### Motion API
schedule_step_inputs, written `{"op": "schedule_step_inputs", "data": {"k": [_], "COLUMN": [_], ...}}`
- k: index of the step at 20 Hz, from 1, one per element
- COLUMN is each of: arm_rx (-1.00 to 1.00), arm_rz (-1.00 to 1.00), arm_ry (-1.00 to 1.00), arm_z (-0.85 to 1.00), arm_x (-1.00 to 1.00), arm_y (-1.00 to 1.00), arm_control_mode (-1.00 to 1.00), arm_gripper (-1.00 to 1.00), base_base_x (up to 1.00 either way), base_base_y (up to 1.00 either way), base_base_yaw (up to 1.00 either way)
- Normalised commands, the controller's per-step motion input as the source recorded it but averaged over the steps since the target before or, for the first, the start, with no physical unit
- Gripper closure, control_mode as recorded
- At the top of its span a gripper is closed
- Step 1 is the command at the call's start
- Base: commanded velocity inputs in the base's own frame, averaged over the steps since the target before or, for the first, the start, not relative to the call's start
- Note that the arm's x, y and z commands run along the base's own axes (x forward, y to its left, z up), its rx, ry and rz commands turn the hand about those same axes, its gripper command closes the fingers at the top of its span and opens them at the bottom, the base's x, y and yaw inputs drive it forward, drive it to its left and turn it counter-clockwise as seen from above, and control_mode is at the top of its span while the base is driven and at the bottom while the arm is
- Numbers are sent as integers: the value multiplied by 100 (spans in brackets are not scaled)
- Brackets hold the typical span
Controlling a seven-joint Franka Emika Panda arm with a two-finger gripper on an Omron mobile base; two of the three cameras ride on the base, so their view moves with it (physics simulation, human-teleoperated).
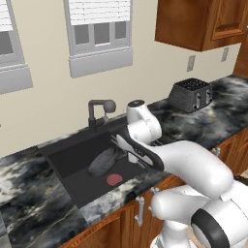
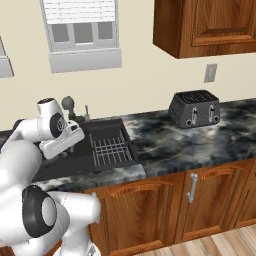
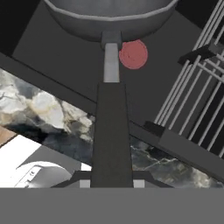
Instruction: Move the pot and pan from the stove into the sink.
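Pan (image 3: 109,17) — round, dark metal | handle (image 3: 111,127) long, flat | sink (image 1: 72,164) matte

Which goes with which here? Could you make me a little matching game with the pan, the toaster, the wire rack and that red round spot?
Things:
1. pan
2. toaster
3. wire rack
4. red round spot

Places or states:
A. standing on the marble counter, to the right of the sink
B. flat on the sink floor, next to the pan
C. in the sink's right-hand part
D. in the sink basin, its long handle between the tips of the gripper

Pairs: 1-D, 2-A, 3-C, 4-B
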Motion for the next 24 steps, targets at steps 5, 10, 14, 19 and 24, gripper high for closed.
{"op": "schedule_step_inputs", "data": {"k": [5, 10, 14, 19, 24], "arm_rx": [-4, -5, -5, -5, -4], "arm_rz": [-10, -8, -5, -4, -4], "arm_ry": [0, 0, 0, 0, -1], "arm_z": [-34, -35, -31, -36, -34], "arm_x": [47, 31, 20, 17, 20], "arm_y": [37, 27, 16, 14, 14], "arm_control_mode": [-100, -100, -100, -100, -100], "arm_gripper": [100, 100, 100, 100, 100], "base_base_x": [0, 0, 0, 0, 0], "base_base_y": [0, 0, 0, 0, 0], "base_base_yaw": [0, 0, 0, 0, 0]}}
